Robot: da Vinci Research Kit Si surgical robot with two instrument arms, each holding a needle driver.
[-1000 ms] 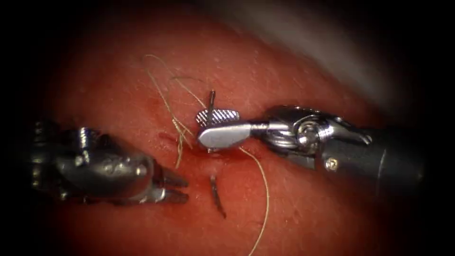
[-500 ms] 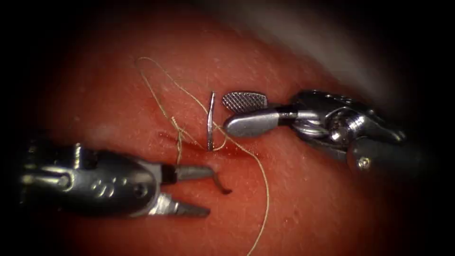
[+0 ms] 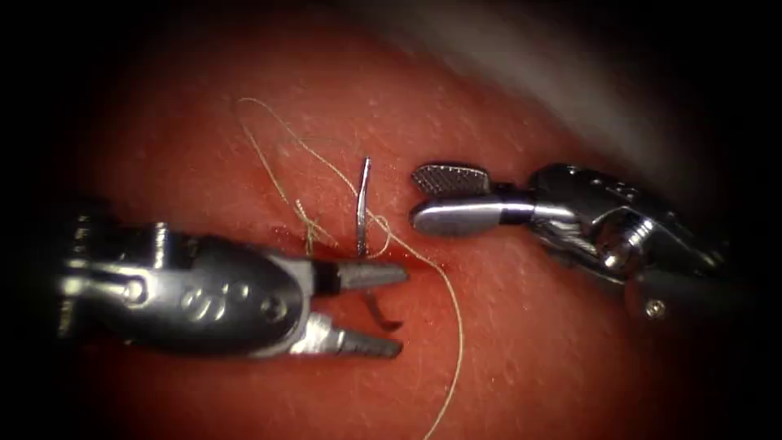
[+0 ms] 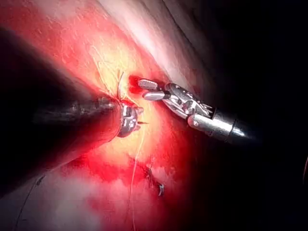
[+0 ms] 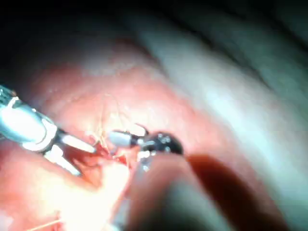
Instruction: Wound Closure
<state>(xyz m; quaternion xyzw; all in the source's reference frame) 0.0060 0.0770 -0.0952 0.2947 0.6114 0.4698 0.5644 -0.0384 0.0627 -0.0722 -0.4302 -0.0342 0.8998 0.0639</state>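
The curved needle is in the tissue. Its back part stands up on the far side of the cut, and its tip end comes out on the near side. My left tool is open, with one jaw above the emerging tip and one below it, holding nothing. My right tool is open and empty, a little to the right of the needle's back part. Thread runs from the needle toward the front. In the left wrist view, the left tool sits beside the needle.
An earlier knot with loose thread ends lies just left of the needle, and a thread loop curls over the tissue behind it. Red fluid lines the cut. Pale tissue edge rises at the back right.
The right tool let go of the needle's back part and drew back to the right, jaws open. The left tool moved right, and its open jaws now lie either side of the emerging tip.
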